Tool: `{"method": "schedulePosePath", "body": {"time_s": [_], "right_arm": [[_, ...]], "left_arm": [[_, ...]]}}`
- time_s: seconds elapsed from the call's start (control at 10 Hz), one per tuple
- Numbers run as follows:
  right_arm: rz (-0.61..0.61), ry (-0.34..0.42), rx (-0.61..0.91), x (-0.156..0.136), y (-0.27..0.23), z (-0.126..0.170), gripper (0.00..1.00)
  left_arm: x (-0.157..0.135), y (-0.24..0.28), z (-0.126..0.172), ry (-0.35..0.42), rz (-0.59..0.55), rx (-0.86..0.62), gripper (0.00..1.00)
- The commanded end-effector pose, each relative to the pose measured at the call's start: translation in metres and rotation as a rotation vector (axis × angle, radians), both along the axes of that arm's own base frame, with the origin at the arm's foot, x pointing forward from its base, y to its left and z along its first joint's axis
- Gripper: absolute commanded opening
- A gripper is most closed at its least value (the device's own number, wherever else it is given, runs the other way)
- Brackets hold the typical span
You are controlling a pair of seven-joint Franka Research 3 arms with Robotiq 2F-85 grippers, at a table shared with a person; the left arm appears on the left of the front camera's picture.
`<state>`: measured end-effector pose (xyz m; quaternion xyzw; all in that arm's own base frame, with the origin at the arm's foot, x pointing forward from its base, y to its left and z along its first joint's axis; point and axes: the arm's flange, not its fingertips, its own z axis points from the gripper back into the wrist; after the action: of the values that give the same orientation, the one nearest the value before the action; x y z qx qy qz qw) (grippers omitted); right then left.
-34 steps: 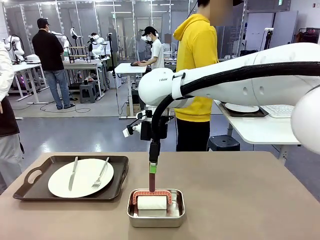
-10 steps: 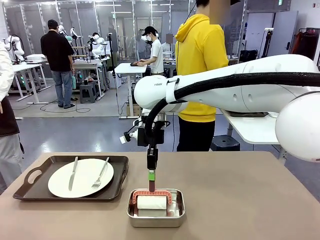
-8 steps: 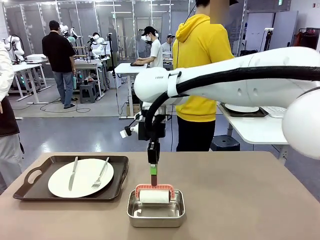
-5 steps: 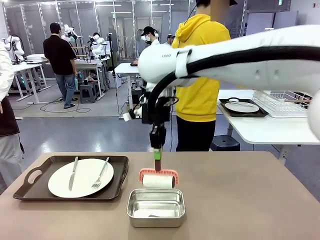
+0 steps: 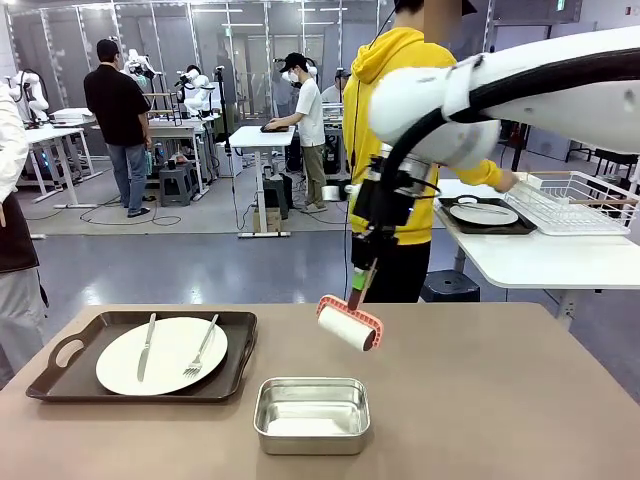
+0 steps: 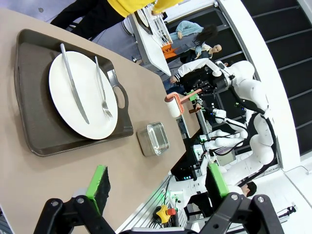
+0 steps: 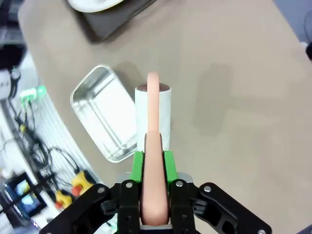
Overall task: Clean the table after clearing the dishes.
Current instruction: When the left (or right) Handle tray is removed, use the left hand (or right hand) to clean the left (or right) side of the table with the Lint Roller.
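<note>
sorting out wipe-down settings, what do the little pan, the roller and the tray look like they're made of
Pan: likely stainless steel, brushed, mirror-like glints on its walls.
Roller: white roll, perhaps paper or foam, unclear; coral frame looks like smooth plastic.
Tray: dark brown, probably moulded plastic, dull sheen, cut-out handle.

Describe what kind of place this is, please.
Probably a robotics lab or test hall, not a dining room: the right gripper holds a roller over the table, white work tables stand behind with people at them, and cables lie on the floor.
</note>
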<state>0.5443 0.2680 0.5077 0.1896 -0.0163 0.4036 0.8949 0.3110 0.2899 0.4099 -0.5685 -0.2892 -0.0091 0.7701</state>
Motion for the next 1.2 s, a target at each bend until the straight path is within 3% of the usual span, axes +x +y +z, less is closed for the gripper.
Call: {"method": "schedulePosePath", "body": {"time_s": [0.0,0.2,0.5,0.6,1.1], "right_arm": [[-0.237,-0.030,0.077,-0.023,-0.024,-0.022,0.00],[-0.426,0.028,0.118,-0.017,-0.047,-0.034,0.00],[-0.640,0.011,0.022,-0.011,-0.070,-0.043,0.00],[-0.479,0.034,0.090,-0.002,-0.066,-0.042,0.00],[-0.479,0.034,0.090,-0.002,-0.066,-0.042,0.00]], "left_arm": [[-0.002,0.001,0.001,-0.006,0.003,0.002,1.00],[-0.002,0.001,0.001,-0.006,0.003,0.002,1.00],[-0.002,0.001,0.001,-0.006,0.003,0.002,1.00],[-0.002,0.001,0.001,-0.006,0.003,0.002,1.00],[-0.002,0.001,0.001,-0.006,0.003,0.002,1.00]]}}
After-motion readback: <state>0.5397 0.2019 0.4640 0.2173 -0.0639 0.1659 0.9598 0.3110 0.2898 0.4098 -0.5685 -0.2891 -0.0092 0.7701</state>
